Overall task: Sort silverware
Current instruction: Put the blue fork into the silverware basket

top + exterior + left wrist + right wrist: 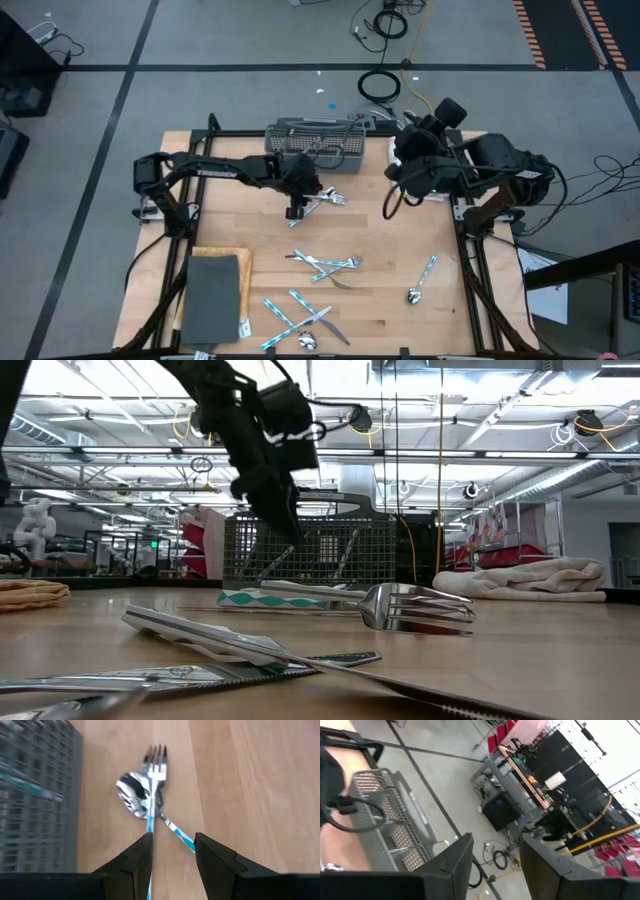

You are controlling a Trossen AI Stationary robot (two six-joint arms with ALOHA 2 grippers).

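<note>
High view, L to R: my left gripper (295, 211) hangs over the table (400, 250) just in front of the mesh basket (315, 145), directly above a fork (333, 197) and spoon (134, 800) lying crossed. Left wrist view confirms: my fingers (137, 857) stand part open w/ nothing between them, and both patterned handles run toward that gap.

Procedure for this pick, as I judge it:
1. Choose one piece only. The fork lies on top of the spoon, so take the fork.
2. Centre the jaws across its handle, clear of the crossing point.
3. Descend straight; close only once both pads flank the handle.
4. Lift slowly; check the spoon stays down.

Risk: handles are thin and flat on wood, so pads may skid or catch both.

Rest of the silverware (325, 265) lies scattered mid-table and near the front edge; one spoon (420, 283) sits apart to the R. My right gripper (395, 180) waits raised at the R rear, jaws part open, empty.
</note>
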